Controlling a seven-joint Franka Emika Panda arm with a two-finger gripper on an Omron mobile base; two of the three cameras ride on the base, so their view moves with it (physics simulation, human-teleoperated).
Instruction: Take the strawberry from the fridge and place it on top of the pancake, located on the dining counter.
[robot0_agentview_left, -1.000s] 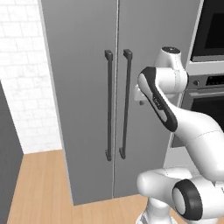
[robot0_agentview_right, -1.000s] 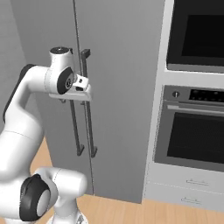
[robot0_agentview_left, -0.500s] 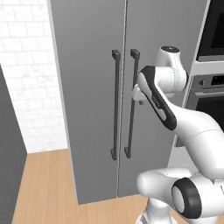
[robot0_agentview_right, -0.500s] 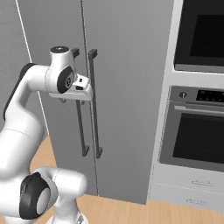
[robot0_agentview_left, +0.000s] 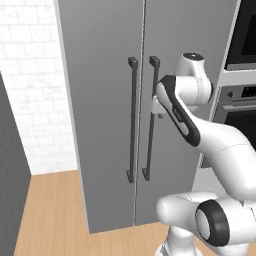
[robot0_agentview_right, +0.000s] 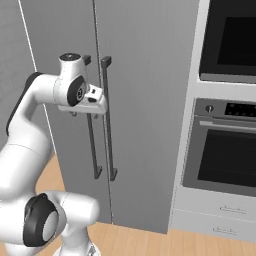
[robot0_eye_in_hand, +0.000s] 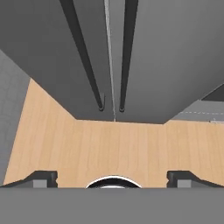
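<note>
Left base view shows the fridge (robot0_agentview_left: 105, 100) standing tall and matte grey, both doors shut, with a thin seam running down between them. Two long dark vertical bar handles sit on either side of that seam: the left handle (robot0_agentview_left: 132, 120) and the right handle (robot0_agentview_left: 148, 118). The white arm rises from the lower right and bends toward the doors, and its gripper (robot0_agentview_left: 156, 106) sits close to the right handle, roughly at the upper part of the bar; whether it touches the bar cannot be told from here.

In the right base view the gripper (robot0_agentview_right: 96, 102) is held level with the upper part of the handles, in front of the fridge (robot0_agentview_right: 145, 100), and a black-glass wall oven (robot0_agentview_right: 227, 155) stands to the right of it. A white brick wall (robot0_agentview_left: 30, 90) lies left of the fridge, and a light wood floor (robot0_agentview_left: 50, 215) runs beneath.

The hand view looks down along the doors: the two handles' lower ends come near the seam, with the floor below. The two dark fingertips (robot0_eye_in_hand: 41, 178) stand far apart at the bottom corners, so the jaws are spread wide with nothing between them.
</note>
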